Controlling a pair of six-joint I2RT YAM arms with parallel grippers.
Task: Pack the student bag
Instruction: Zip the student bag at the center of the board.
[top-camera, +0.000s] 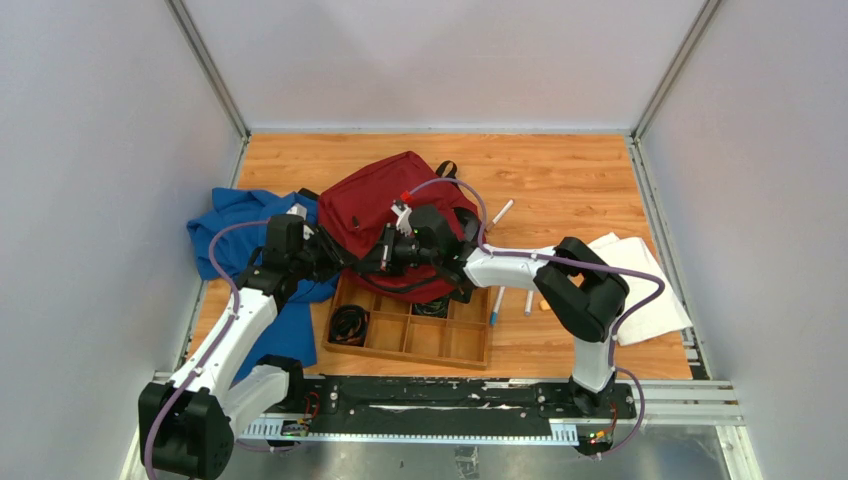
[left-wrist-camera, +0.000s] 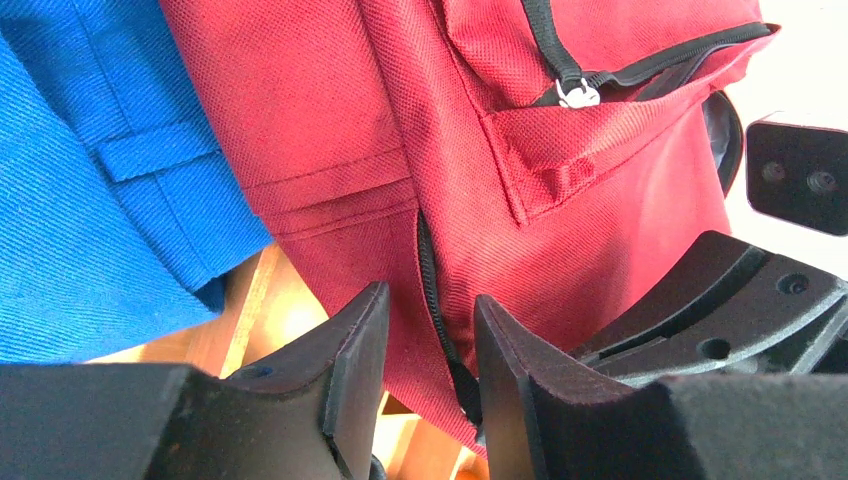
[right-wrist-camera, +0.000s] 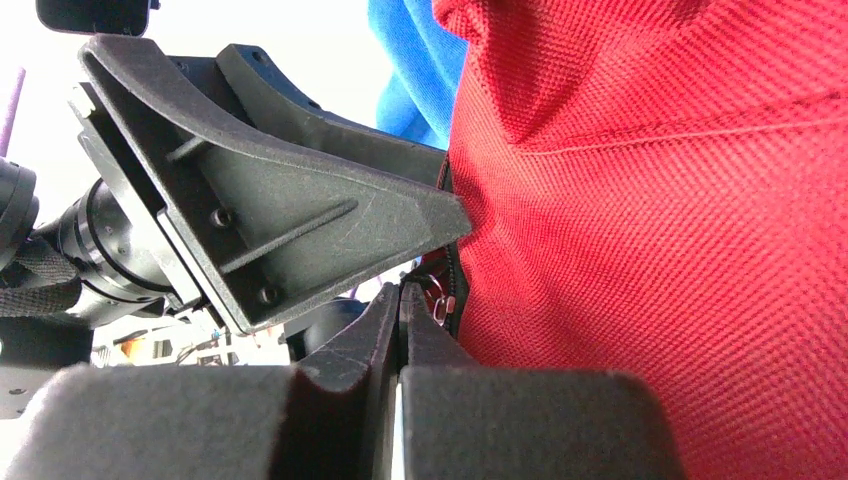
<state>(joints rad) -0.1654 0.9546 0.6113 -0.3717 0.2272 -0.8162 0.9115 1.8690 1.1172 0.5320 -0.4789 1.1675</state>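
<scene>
**Red student bag (top-camera: 385, 205) caught between 2 pincers**

Wood-grain table (top-camera: 560, 170) lies under everything. The student bag, dark red and the largest thing on it, slumps directly ahead of both pincers, its near edge lifted towards them.

A blue garment (top-camera: 230, 225) is spread on the outer side of the left pincer (left-wrist-camera: 425, 300) and runs under that arm, touching the bag's left side. A wooden tray (top-camera: 440, 345) with compartments sits just below both pincers, on the side of the arm bases, with a dark coil (top-camera: 349, 322) in its left end. White sheets (top-camera: 650, 290) lie well off behind the right arm's elbow, and 1 of the white pens (top-camera: 500, 212) rests beyond the right pincer (right-wrist-camera: 400, 290), beside the bag.

The left pincer stands about a third open, clamped on a fold of red fabric; a black zipper (left-wrist-camera: 428, 270) runs down between its 2 pads.

The right pincer faces it from the other side, almost touching, its fingers pressed fully together. A small metal zipper pull (right-wrist-camera: 441, 302) hangs just beside its tips; I cannot tell whether anything thin is pinched there.
</scene>
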